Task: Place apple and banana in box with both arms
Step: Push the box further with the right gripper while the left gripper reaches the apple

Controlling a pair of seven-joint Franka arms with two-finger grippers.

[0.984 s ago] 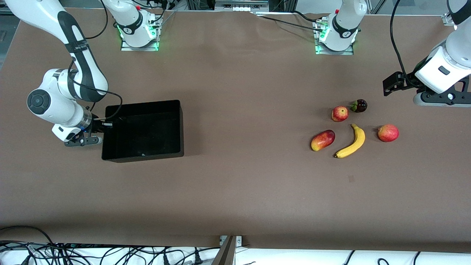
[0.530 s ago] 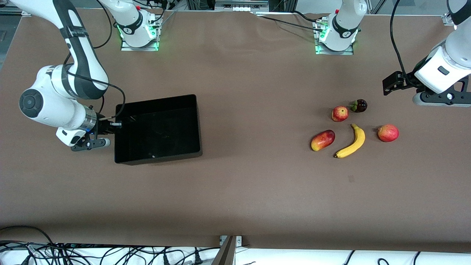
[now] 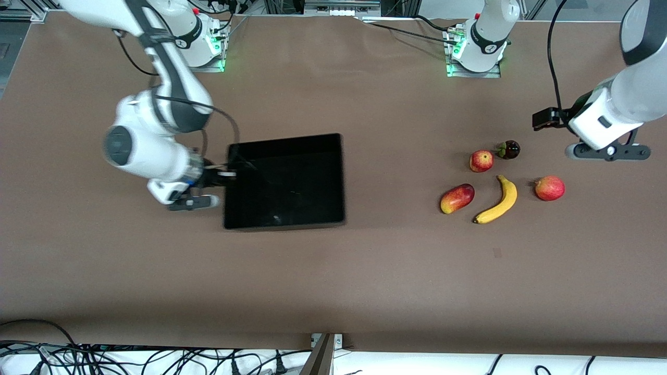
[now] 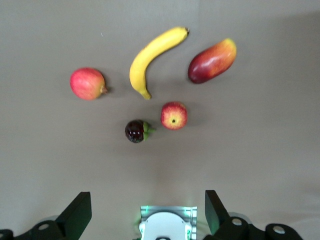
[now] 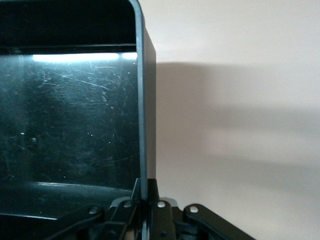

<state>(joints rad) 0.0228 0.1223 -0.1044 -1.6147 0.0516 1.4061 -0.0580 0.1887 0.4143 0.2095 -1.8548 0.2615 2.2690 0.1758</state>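
On the brown table [image 3: 333, 271], your right gripper [image 3: 225, 174] pinches the box [image 3: 285, 179] wall at mid-table, while your left gripper [image 4: 148, 212] hangs spread over the table, apple [image 3: 481, 161] and banana [image 3: 497, 200] nearby.

A red-and-yellow mango [image 3: 457, 198], a pinkish-red round fruit [image 3: 550, 188] and a dark mangosteen [image 3: 509, 149] — mangosteen at twelve o'clock — lie on the brown table [image 3: 365, 271].

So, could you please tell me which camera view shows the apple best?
The left wrist view: the apple sits near its centre, stem dimple showing, beside a dark fruit. The front view shows it smaller, among the fruits toward the left arm's end. The right wrist view shows only the box, no apple.
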